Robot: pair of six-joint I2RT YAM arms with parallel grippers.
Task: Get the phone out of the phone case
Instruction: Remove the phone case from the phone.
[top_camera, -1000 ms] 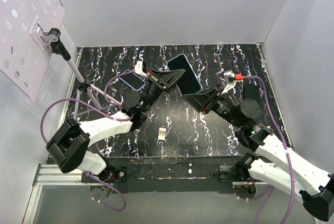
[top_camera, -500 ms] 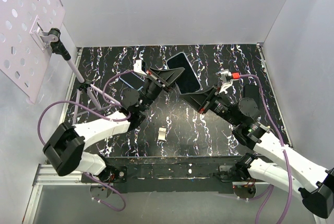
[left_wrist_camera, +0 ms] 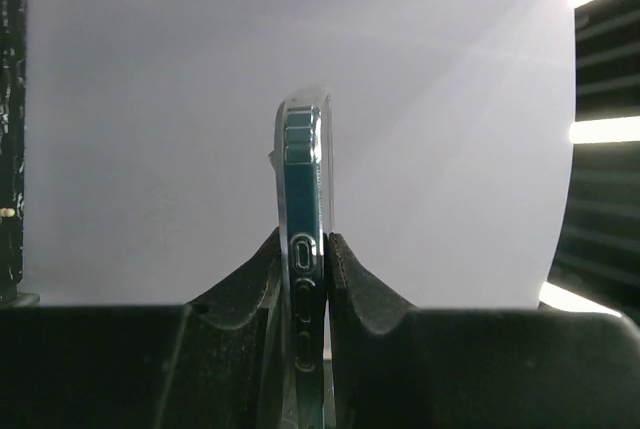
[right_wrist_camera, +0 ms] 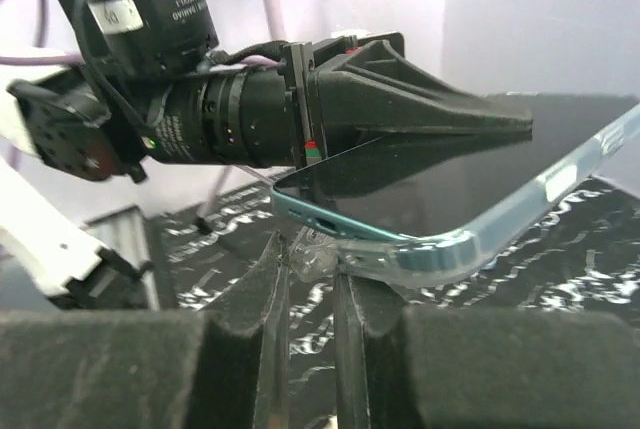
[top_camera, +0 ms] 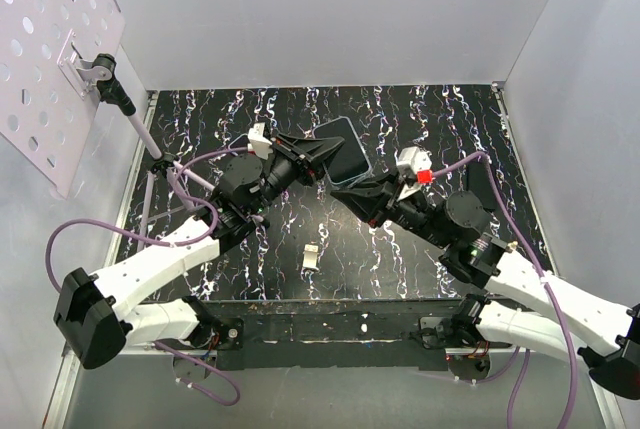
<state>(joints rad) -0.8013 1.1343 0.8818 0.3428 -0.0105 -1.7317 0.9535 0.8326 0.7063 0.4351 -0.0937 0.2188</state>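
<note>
Marbled bench (top_camera: 440,114) is lying below the phone (top_camera: 348,144), hanging mid-air at upper centre. Left wrist view: left fingers (left_wrist_camera: 255,274) are clamping it edge-on. Right wrist view: right fingers (right_wrist_camera: 258,299) are pinching the phone case (right_wrist_camera: 440,252) corner; peeling likely needs pulling outward next.

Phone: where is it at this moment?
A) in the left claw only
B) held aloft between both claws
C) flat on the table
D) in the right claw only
B: the left claw clamps the phone edge-on, and the right claw pinches the rim of the case.
</note>
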